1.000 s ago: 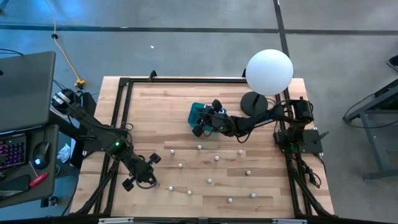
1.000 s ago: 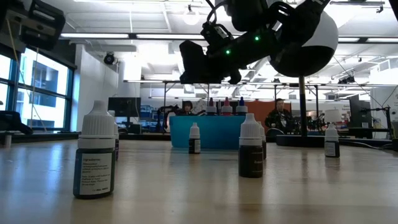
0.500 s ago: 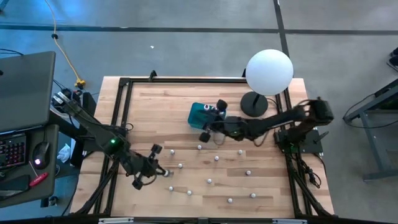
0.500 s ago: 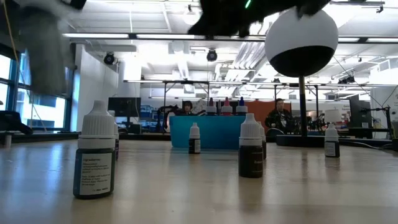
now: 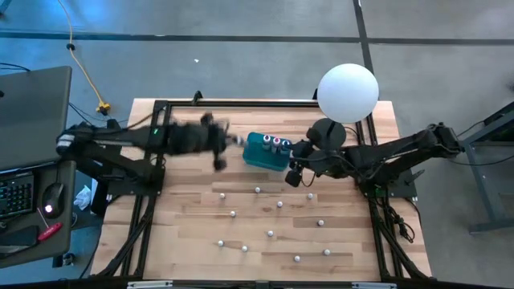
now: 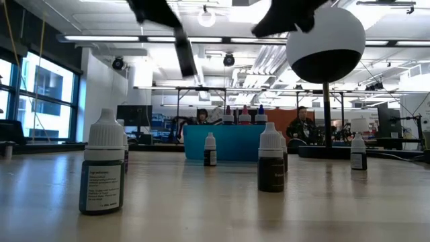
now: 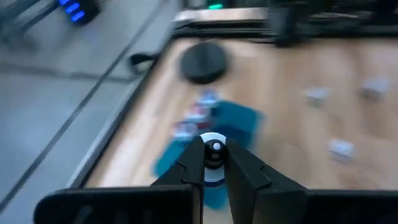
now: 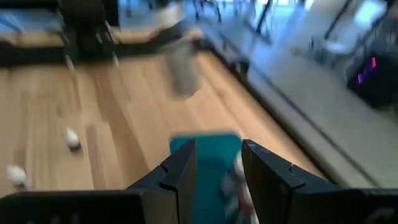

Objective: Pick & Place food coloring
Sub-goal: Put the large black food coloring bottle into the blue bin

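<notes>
Left gripper (image 7: 214, 163), clamping a white-capped dropper bottle (image 7: 214, 149), nears the teal box (image 5: 263, 152); early release risks a miss, while the right gripper (image 8: 217, 168) waits open beside.

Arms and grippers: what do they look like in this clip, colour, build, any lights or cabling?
Both arms are dark, slim and jointed. The left gripper and the right gripper each end in two black angular fingers. A small green light glows on the left arm. No markings are legible on either.
</notes>
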{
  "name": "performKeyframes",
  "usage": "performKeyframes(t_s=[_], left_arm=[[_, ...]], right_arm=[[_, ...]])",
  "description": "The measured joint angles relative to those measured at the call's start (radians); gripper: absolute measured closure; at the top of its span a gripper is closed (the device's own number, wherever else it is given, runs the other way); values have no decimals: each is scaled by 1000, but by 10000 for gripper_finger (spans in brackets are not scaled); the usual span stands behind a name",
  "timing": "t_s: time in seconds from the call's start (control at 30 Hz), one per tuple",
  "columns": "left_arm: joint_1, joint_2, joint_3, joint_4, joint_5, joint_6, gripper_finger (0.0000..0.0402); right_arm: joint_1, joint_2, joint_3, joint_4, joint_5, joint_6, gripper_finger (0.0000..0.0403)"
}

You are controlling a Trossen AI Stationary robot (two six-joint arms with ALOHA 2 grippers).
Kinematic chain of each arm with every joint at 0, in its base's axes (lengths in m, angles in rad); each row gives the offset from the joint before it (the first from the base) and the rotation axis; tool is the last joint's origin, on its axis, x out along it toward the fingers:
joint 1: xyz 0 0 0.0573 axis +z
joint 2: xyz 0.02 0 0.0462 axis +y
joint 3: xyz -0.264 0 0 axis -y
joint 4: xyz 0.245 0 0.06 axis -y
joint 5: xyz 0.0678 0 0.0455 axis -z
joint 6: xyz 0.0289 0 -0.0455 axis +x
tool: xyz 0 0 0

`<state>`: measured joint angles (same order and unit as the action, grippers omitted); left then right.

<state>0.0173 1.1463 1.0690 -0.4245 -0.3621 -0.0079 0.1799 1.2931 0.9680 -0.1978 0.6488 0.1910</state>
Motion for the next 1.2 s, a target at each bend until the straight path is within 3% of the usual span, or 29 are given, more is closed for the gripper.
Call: performKeyframes(t_s=[0.2,0.4,0.77,1.0,1.2], left_arm=[[328,109,-89,224,381,1,367],[441,284,-105,328,561,14,366],[441,468,-104,432,528,33,364],[441,507,-102,487,530,57,363],[441,508,-102,485,527,72,318]], right_arm=[[0,46,0,-111,-5,92,282],[0,63,0,-84,-3,62,282],[-3,65,0,-75,-10,44,282],[-3,65,0,-75,-3,44,282],[-3,65,0,-75,-8,44,282]])
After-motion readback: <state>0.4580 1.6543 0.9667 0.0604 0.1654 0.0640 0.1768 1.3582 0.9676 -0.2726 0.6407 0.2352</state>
